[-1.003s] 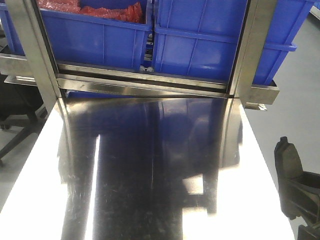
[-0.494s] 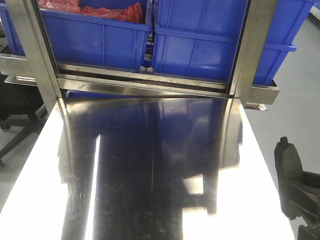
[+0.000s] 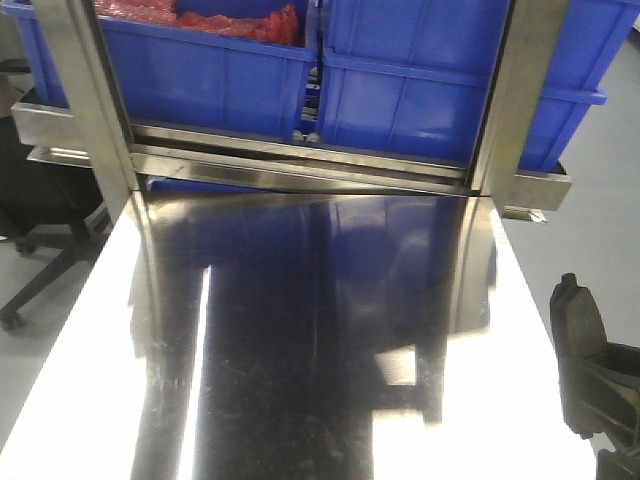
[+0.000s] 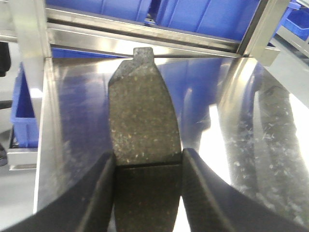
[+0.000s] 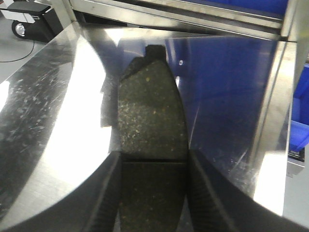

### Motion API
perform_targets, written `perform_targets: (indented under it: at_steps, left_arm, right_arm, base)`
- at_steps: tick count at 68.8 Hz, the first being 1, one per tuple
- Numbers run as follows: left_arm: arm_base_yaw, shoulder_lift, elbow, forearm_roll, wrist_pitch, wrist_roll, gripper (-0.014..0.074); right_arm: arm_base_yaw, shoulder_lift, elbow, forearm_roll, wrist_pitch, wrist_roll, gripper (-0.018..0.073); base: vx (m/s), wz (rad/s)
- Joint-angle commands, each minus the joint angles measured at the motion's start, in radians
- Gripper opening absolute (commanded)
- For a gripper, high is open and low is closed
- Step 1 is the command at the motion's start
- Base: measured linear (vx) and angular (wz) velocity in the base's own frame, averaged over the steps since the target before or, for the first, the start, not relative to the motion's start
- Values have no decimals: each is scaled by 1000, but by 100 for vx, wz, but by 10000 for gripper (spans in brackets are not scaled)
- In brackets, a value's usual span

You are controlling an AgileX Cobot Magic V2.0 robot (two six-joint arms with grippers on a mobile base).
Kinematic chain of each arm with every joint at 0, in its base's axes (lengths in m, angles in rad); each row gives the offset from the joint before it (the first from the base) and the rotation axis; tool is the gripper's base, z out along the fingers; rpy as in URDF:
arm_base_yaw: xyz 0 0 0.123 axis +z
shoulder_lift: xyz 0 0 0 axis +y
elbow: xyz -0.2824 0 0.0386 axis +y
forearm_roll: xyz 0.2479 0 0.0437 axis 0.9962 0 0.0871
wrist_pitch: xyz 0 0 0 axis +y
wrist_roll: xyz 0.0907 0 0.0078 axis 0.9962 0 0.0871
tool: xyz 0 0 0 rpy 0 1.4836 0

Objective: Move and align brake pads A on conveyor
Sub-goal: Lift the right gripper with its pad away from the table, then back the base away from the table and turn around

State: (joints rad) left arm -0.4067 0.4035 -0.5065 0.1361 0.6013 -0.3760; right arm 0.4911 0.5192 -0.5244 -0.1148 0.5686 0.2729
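Observation:
Each gripper holds one brake pad A, a flat dark-grey speckled crescent with a groove across its middle. In the left wrist view my left gripper (image 4: 148,166) is shut on a pad (image 4: 144,106) that juts forward over the steel tabletop (image 4: 72,121). In the right wrist view my right gripper (image 5: 153,162) is shut on another pad (image 5: 152,101) the same way. The front view shows the right gripper (image 3: 600,372) and its pad (image 3: 577,318) at the table's right edge. The left gripper is outside that view. The conveyor is out of view.
The shiny steel tabletop (image 3: 300,340) runs back to a steel frame (image 3: 300,165) with two upright posts (image 3: 95,100). Blue bins (image 3: 420,80) sit behind it, one holding red bags (image 3: 240,20). An office chair (image 3: 40,200) stands left of the table.
In the front view the table, frame and bins have shifted slightly right. The right gripper and its pad sit at the same place in the frame.

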Motion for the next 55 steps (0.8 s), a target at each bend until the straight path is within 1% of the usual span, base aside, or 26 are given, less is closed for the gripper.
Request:
perform_targets:
  at_steps: [1, 18, 55]
  left_arm:
    - [-4, 3, -30, 5, -91, -1, 146]
    - [-4, 3, -30, 5, -91, -1, 146]
    - [-4, 3, -30, 5, -91, -1, 146]
  right_arm:
    - [-2, 2, -31, -12, -89, -6, -10]
    - [-2, 2, -31, -12, -89, -6, -10]
    - [-2, 2, -31, -12, -89, -6, -10]
  base:
    - [-4, 16]
    - [-8, 31]
    - [-12, 48]
